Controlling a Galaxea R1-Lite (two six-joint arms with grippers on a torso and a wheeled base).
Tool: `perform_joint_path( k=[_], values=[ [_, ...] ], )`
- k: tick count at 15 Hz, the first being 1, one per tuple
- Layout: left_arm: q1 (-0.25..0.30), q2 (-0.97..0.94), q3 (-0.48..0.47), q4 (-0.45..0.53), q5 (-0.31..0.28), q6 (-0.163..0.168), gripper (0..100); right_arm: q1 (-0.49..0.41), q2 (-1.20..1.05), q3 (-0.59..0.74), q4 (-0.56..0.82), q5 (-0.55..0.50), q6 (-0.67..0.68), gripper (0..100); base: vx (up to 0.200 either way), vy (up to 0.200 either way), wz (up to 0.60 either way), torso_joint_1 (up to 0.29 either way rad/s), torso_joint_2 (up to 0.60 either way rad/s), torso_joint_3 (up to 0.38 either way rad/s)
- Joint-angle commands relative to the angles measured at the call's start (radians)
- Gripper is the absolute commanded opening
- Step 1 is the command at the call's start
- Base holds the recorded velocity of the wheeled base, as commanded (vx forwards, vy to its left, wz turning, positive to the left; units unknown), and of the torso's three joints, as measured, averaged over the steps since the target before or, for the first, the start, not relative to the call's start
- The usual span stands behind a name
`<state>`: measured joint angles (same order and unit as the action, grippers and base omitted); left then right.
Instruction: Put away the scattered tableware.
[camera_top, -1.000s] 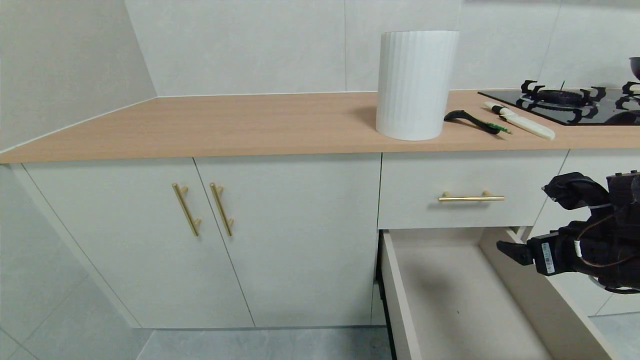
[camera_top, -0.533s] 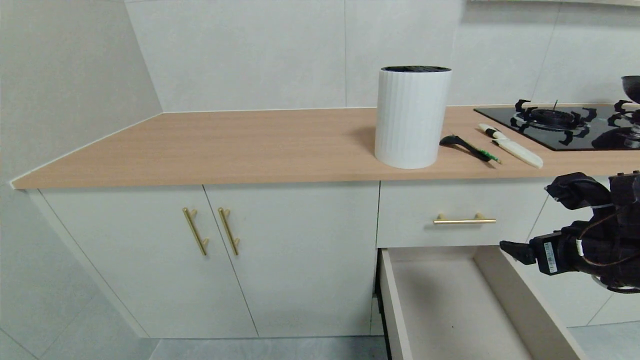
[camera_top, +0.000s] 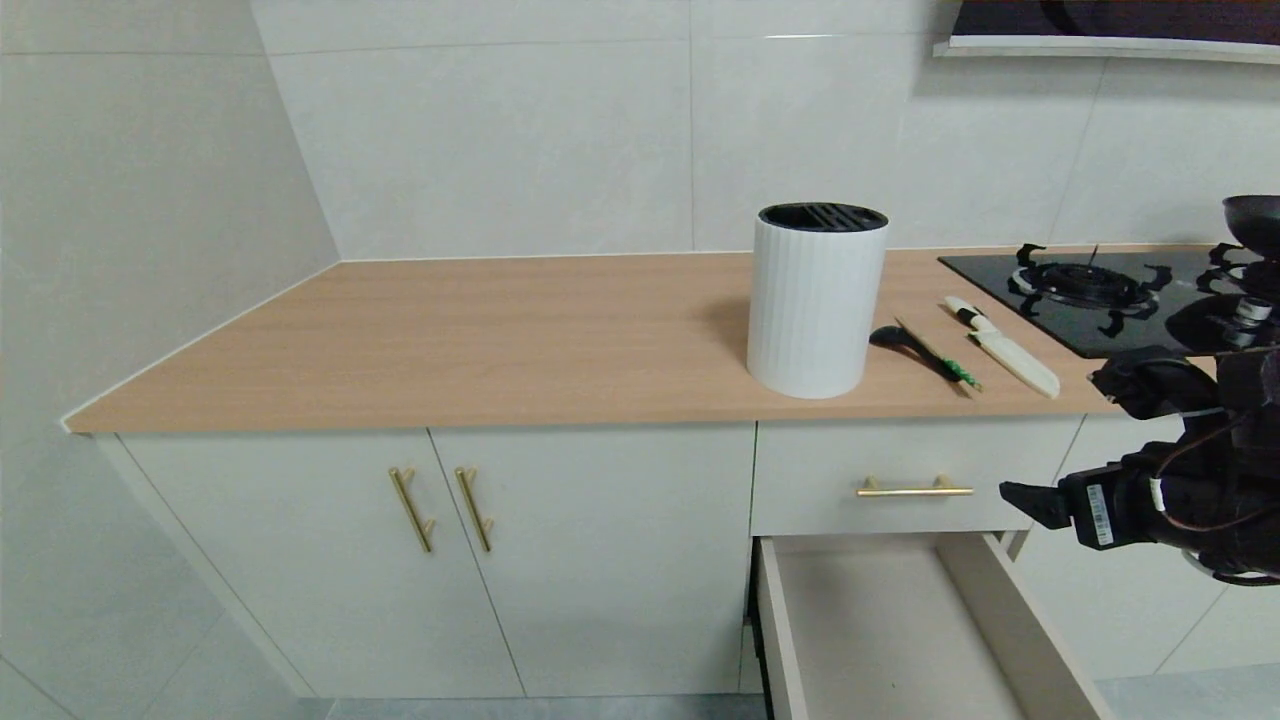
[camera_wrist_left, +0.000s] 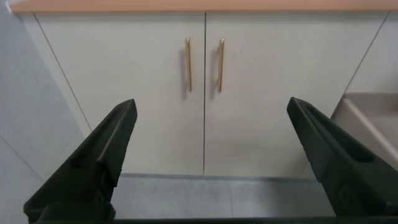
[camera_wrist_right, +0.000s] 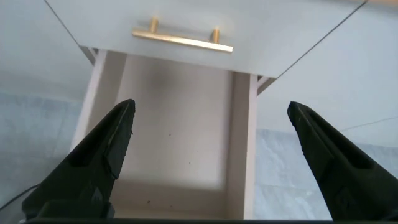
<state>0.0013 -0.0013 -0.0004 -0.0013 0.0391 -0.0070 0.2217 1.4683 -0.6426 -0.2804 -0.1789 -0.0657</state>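
On the wooden counter (camera_top: 500, 340) stands a white ribbed utensil holder (camera_top: 815, 300) with a black slotted top. Just right of it lie a black spoon (camera_top: 900, 341), a thin green-tipped stick (camera_top: 948, 362) and a white knife (camera_top: 1003, 347). My right gripper (camera_top: 1050, 435) hangs open and empty, right of and in front of the open lower drawer (camera_top: 1010, 620); from the wrist its open gripper (camera_wrist_right: 211, 107) frames that drawer (camera_wrist_right: 180, 124). My left gripper (camera_wrist_left: 211, 106) is open and empty, facing the double cabinet doors (camera_wrist_left: 205, 93).
A black gas hob (camera_top: 1090, 290) with a dark pot (camera_top: 1255, 215) fills the counter's right end. The upper drawer (camera_top: 913, 489) is shut. The open drawer juts out into the floor space. Tiled walls close the back and left.
The whole head view has shifted: the counter sits lower in the picture and the holder's top now shows. The tableware and drawer have not moved; my right gripper holds its place.
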Motion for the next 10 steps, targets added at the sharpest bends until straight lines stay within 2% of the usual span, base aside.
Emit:
perform_joint_path(
  k=[1,7,10],
  values=[
    [0.002,0.001,0.0,-0.002,0.001,-0.001,100,-0.001,0.012,-0.002,-0.003,-0.001,0.001,100,0.0,0.0,0.0,0.178,-0.44,-0.237],
    [0.0,0.001,0.0,-0.002,0.001,-0.001,100,-0.001,0.069,-0.012,-0.086,-0.002,0.007,100,0.0,0.0,0.0,0.035,-0.08,-0.045],
    [0.0,0.001,0.0,-0.002,0.001,0.001,100,-0.013,0.129,-0.124,-0.088,0.001,0.123,100,0.0,0.0,0.0,0.0,0.0,0.0]
  ],
)
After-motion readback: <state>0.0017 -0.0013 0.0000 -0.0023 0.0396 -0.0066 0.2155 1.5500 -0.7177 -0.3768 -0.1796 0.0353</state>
